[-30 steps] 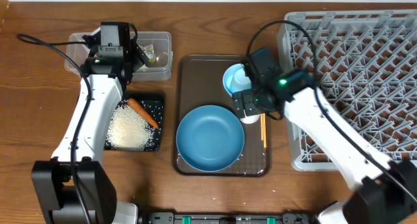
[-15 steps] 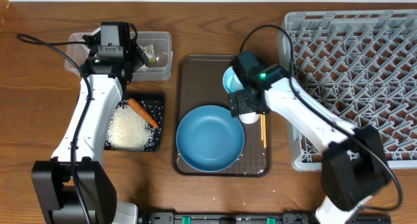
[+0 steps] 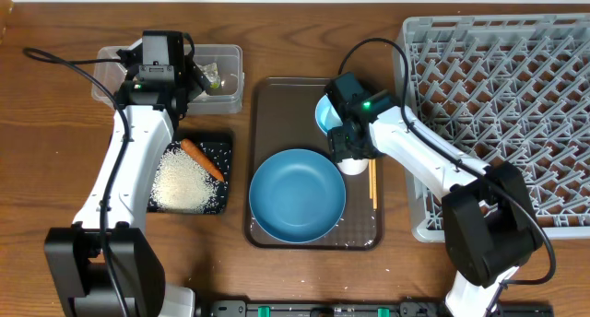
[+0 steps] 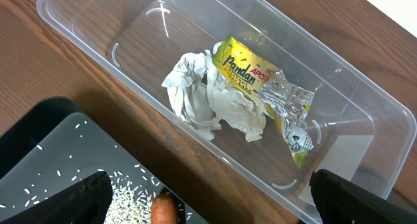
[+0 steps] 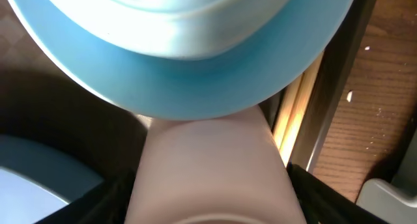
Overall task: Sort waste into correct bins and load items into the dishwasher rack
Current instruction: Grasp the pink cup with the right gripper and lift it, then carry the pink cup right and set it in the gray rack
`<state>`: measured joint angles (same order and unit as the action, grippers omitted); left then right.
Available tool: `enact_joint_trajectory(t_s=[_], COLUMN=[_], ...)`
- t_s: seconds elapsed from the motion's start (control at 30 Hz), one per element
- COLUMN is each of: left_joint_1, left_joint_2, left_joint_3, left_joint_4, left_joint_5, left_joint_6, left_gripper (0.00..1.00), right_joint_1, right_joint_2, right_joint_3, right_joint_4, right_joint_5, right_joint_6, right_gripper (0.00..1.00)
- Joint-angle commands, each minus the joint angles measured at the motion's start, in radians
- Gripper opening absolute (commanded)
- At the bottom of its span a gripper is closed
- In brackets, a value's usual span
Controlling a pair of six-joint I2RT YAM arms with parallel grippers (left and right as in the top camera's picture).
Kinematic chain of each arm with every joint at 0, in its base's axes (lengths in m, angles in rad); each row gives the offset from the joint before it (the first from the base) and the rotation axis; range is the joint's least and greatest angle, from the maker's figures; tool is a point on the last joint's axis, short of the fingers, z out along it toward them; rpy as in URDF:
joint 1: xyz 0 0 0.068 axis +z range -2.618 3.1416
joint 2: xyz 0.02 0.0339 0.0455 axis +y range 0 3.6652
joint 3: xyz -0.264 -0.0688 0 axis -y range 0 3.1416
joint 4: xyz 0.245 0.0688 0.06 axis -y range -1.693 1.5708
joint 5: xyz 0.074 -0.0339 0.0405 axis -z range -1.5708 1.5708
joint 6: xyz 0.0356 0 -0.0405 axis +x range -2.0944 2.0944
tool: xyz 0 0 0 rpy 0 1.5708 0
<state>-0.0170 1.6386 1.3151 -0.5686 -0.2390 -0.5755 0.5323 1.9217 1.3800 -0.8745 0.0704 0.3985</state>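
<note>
My right gripper (image 3: 351,157) (image 5: 212,201) is closing around a small white cup (image 3: 354,166) (image 5: 212,165) standing on the brown tray, its fingers at both sides. Just behind the cup sits the small light-blue bowl (image 3: 327,112) (image 5: 182,61). The big dark-blue bowl (image 3: 297,195) lies in front, and two chopsticks (image 3: 372,183) (image 5: 293,113) lie to the cup's right. My left gripper (image 3: 188,83) (image 4: 208,201) hangs open over the clear tub (image 3: 230,54) (image 4: 98,42), which holds a crumpled tissue (image 4: 208,100) and a yellow-green wrapper (image 4: 260,74). The black tray (image 3: 218,151) holds rice (image 3: 180,183) and a carrot (image 3: 201,158).
The grey dishwasher rack (image 3: 516,96) fills the right side, its near wall close to the right arm. The brown serving tray (image 3: 277,96) holds the bowls, cup and chopsticks. Bare wood table lies at the front left.
The right gripper has shifted slightly left and down over the white cup and its fingers are closing around the cup's sides. The left arm has not moved.
</note>
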Motion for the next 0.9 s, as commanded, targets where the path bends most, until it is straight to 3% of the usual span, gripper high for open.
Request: enact_joint_trajectory(t_s=[0.0,0.27,0.5,0.87], left_joint_1=[0.000,0.000,0.000,0.000], left_joint_2=[0.009,0.009,0.009,0.009], left_joint_3=[0.000,0.000,0.000,0.000], left_joint_4=[0.000,0.000,0.000,0.000], left_joint_5=[-0.005,-0.005,-0.005,-0.005], left_joint_6=[0.005,0.005,0.005,0.005], left_gripper=[0.99,0.99,0.99,0.99], right_joint_1=[-0.017,-0.044,-0.099,-0.319], right_joint_2=[-0.007,-0.092,-0.333,-0.635], right_joint_3=[0.018,0.021,0.027,0.034], right_joint_4=[0.000,-0.037,-0.050,-0.052], right_joint_5=[-0.008,-0.009,-0.064,-0.137], right_joint_6=[0.005,0.005,-0.035,-0.068], right_gripper=[0.63,0.64,0.64,0.66])
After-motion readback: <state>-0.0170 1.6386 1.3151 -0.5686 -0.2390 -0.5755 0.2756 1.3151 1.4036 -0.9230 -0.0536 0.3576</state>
